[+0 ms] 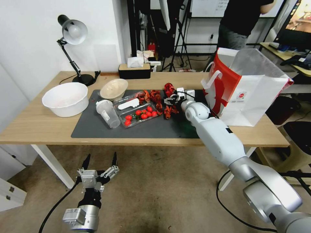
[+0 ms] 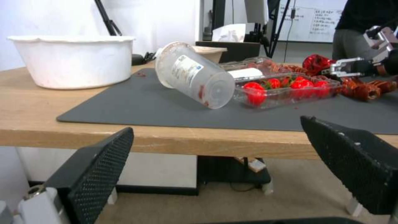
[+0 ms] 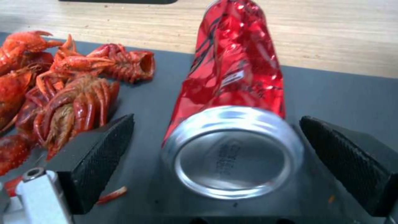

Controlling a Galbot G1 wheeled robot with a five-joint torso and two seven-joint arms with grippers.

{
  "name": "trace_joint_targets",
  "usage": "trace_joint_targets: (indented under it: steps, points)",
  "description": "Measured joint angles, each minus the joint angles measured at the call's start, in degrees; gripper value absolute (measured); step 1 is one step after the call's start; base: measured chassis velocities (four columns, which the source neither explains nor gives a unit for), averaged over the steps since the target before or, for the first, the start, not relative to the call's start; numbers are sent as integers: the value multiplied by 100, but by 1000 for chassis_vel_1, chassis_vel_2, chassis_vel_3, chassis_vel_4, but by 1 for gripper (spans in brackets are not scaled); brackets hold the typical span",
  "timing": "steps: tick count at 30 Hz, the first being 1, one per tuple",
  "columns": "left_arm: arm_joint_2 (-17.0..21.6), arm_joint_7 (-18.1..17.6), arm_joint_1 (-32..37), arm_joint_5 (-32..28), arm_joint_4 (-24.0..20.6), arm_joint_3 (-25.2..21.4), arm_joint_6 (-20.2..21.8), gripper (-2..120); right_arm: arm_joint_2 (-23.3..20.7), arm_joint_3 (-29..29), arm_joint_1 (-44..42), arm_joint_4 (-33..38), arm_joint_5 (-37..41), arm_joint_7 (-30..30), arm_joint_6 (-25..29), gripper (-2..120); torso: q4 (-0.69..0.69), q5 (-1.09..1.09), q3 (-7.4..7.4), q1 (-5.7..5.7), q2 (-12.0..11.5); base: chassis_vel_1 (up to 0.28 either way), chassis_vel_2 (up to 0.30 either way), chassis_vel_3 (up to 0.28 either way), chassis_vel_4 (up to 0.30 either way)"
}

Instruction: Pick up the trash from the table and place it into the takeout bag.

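The red drink can [image 3: 232, 77] is lying on its side on the dark grey mat [image 1: 97, 127], and its thin red wall is looking crumpled and dented, while the silver round bottom is facing the right wrist camera. The right gripper [image 3: 217, 161] is reaching over the far middle of the mat with its fingers [image 3: 99, 155] spread wide, one on each side of the can, and they are not touching it. Red crayfish [image 3: 79, 93] are lying just left of the can. The takeout bag [image 1: 249, 94] is standing upright and open on the right end of the table [image 1: 35, 126], white with red sides and a small red logo. A clear plastic cup [image 1: 107, 113] is lying tipped on the mat beside a clear tray of tomatoes [image 1: 140, 115], a beige bowl [image 1: 113, 89] is leaning at the far edge of the mat, and a large white bowl [image 1: 65, 98] is sitting on the left. The left gripper [image 1: 100, 160] is hanging low in front of the table, over the floor, with its fingers open wide. A desk lamp [image 1: 73, 42] and a tissue box [image 1: 134, 69] are standing at the far edge of the light wood, near the white wall.
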Motion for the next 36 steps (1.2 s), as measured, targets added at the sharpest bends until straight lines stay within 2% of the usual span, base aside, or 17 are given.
trace_joint_targets:
  steps: [7,10,13,15,16,18,20,23,36]
  points:
    - [-4,-1,8,-8,-25,-2,-17,100,128,-28,60,-161,-11,-49,-32,99,0,0,0,0,0,0,0,0,0]
    - [-6,-1,27,-8,-33,-2,-23,100,157,-31,71,-186,-13,-60,-44,93,0,0,0,0,0,0,0,0,0]
    - [-6,-2,52,-9,-55,-5,-31,100,183,-32,72,-242,-16,-63,-48,80,-1,0,0,0,0,0,0,0,0]
    - [-6,-2,54,-9,-55,-6,-32,100,184,-31,72,-246,-16,-63,-47,80,-1,-1,0,0,0,0,0,0,0]
    - [-5,-3,59,-9,-62,-6,-33,100,187,-30,72,-256,-16,-62,-41,73,-2,0,0,-1,2,0,0,0,0]
    - [-5,-3,61,-9,-66,-6,-33,100,186,-28,71,-258,-17,-61,-40,70,-1,0,0,0,1,0,0,0,0]
    - [-9,-3,62,-8,-68,6,-33,100,156,-20,58,-254,-17,-51,-29,61,-1,0,-1,-1,2,0,0,0,0]
    - [-10,-3,61,-5,-68,16,-33,100,128,-18,45,-231,-15,-43,-26,54,1,1,0,0,1,0,0,0,0]
    - [-14,-3,68,8,-74,74,-33,100,6,10,-53,-59,-17,7,-26,54,0,0,0,0,1,0,0,0,0]
